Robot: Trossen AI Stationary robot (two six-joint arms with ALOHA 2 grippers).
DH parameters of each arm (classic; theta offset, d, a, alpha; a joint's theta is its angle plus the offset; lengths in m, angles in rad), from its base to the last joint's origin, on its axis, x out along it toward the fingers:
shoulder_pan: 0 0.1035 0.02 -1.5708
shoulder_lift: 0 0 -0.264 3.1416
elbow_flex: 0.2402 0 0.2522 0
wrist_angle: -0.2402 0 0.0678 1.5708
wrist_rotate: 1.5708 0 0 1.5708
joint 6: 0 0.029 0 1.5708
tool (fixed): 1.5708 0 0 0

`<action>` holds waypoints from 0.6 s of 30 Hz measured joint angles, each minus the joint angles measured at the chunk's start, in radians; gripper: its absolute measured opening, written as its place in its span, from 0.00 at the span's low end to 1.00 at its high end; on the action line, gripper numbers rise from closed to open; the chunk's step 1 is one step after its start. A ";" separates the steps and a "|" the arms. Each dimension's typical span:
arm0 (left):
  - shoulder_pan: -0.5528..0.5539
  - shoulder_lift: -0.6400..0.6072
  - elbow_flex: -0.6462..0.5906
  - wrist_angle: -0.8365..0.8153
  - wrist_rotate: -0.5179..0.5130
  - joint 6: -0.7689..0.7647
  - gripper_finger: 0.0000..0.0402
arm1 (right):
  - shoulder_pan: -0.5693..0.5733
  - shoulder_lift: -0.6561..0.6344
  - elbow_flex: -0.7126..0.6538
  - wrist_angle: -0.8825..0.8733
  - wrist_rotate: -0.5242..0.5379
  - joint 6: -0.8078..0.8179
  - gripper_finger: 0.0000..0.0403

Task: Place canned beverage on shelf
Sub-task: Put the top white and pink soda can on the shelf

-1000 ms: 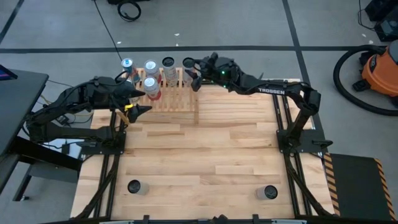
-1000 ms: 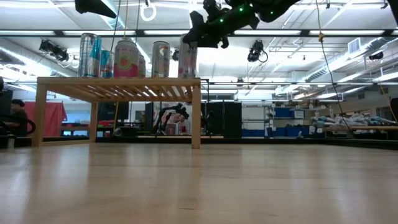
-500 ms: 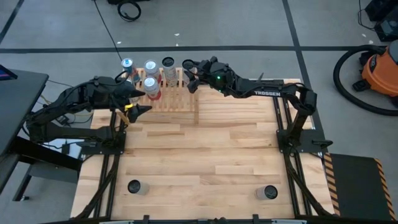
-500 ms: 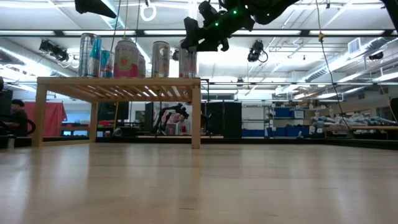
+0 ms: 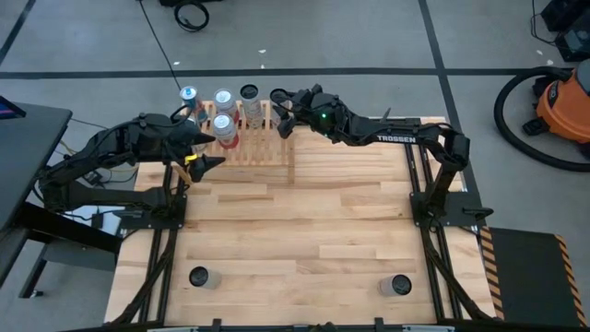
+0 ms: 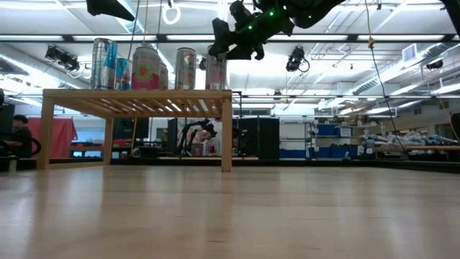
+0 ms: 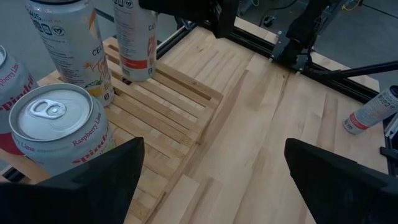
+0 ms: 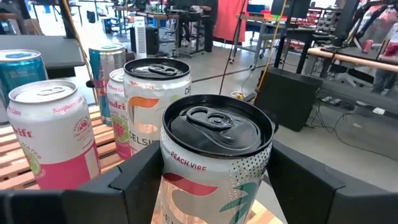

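At the shelf's right end, a black-topped Celsius "Peach Vibe" can stands on the slats, clasped by the right pincer, just beside another Celsius can. Raspberry-lime cans stand further left. The left pincer hangs released by the shelf's front left. Two more cans wait on the bench

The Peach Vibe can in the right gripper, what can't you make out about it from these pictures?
- Peach Vibe can: its base is cut off by the right wrist picture's lower edge.
- Low view: the right gripper covers the can's top; it rests on the shelf.
- High view: the gripper hides part of the can.
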 joint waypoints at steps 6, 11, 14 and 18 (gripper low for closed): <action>0.000 0.000 0.000 0.000 0.000 0.000 0.97 | 0.000 0.000 -0.001 0.005 0.035 0.033 0.67; 0.000 0.000 0.000 0.000 0.000 0.001 0.97 | 0.000 0.000 -0.001 0.006 0.035 0.037 0.68; 0.000 0.000 0.000 0.000 0.000 0.001 0.97 | 0.000 0.000 -0.001 0.005 0.014 0.025 0.70; 0.000 0.000 0.000 0.000 0.000 0.001 0.97 | 0.000 0.000 -0.001 0.005 -0.022 -0.007 0.73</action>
